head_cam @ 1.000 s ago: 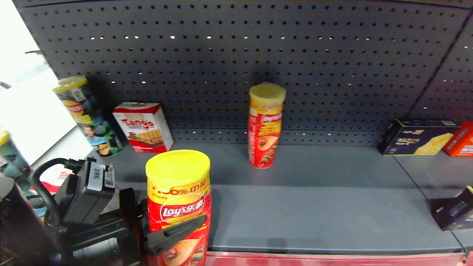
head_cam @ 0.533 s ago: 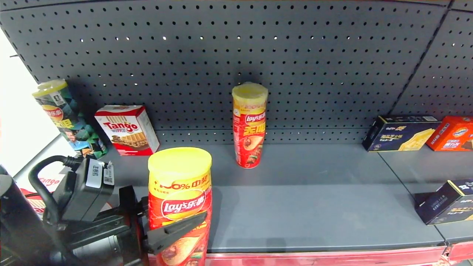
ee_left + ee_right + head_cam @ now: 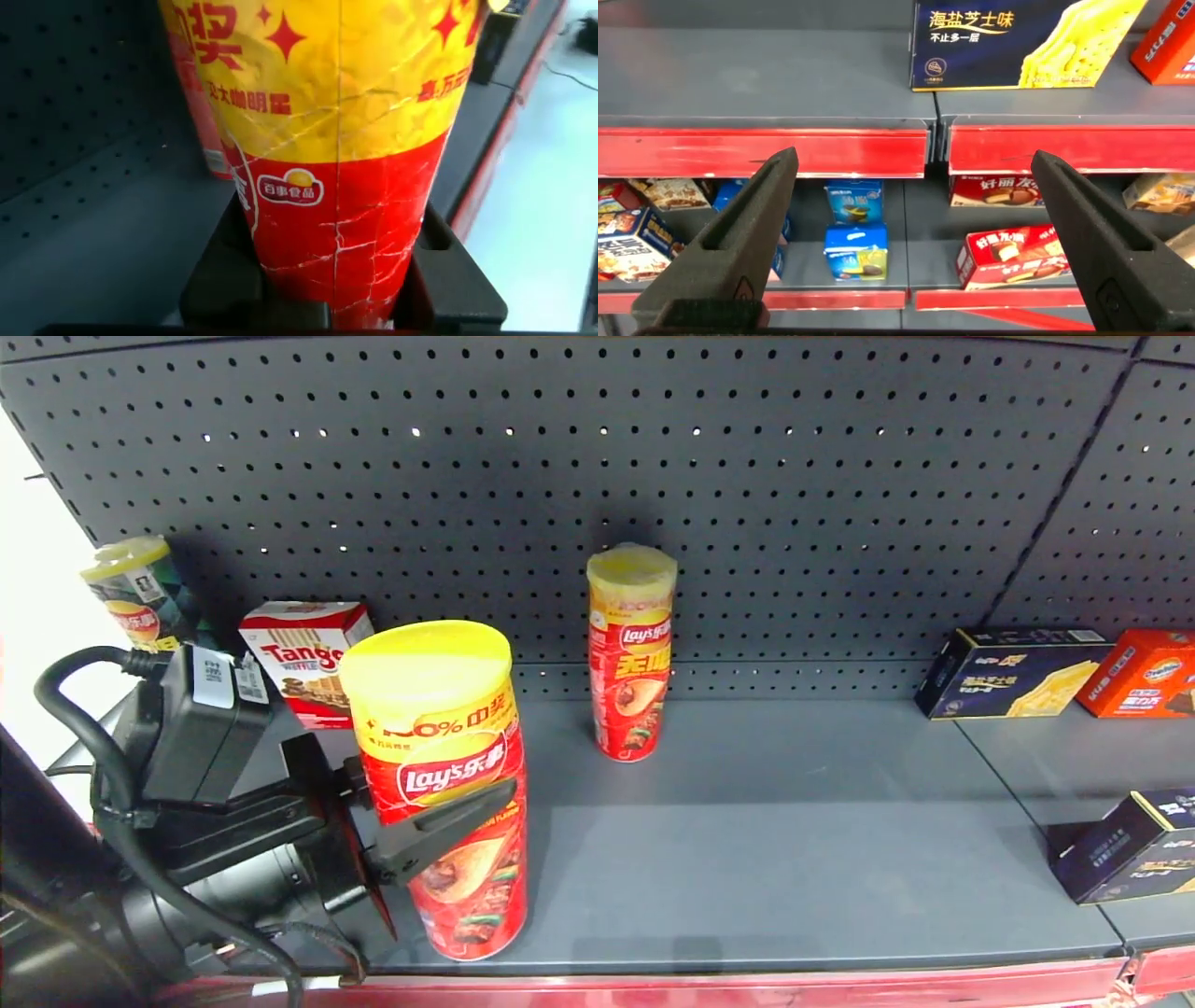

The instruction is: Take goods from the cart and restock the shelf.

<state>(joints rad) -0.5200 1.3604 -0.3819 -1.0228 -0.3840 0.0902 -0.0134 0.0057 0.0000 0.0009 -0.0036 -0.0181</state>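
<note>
A red chips can with a yellow lid (image 3: 434,775) stands upright over the front edge of the grey shelf (image 3: 794,859); my left gripper (image 3: 439,821) is shut on its lower half. I cannot tell whether its base touches the shelf. In the left wrist view the can (image 3: 336,159) sits between the black fingers (image 3: 220,280) of the left gripper (image 3: 336,303). A second, matching can (image 3: 630,653) stands at the back of the shelf by the pegboard. My right gripper (image 3: 915,159) hangs open and empty, facing the shelf fronts.
A wafer box (image 3: 308,653) and a dark patterned can (image 3: 131,588) stand at the back left. A dark blue box (image 3: 1013,672), an orange box (image 3: 1144,672) and another dark box (image 3: 1120,845) lie on the right. Red price rails (image 3: 766,149) edge the shelves; lower shelves hold snack boxes (image 3: 854,247).
The camera first shifted, sliding the whole scene left. Since then my left gripper has raised the chips can and carried it up over the shelf's front edge.
</note>
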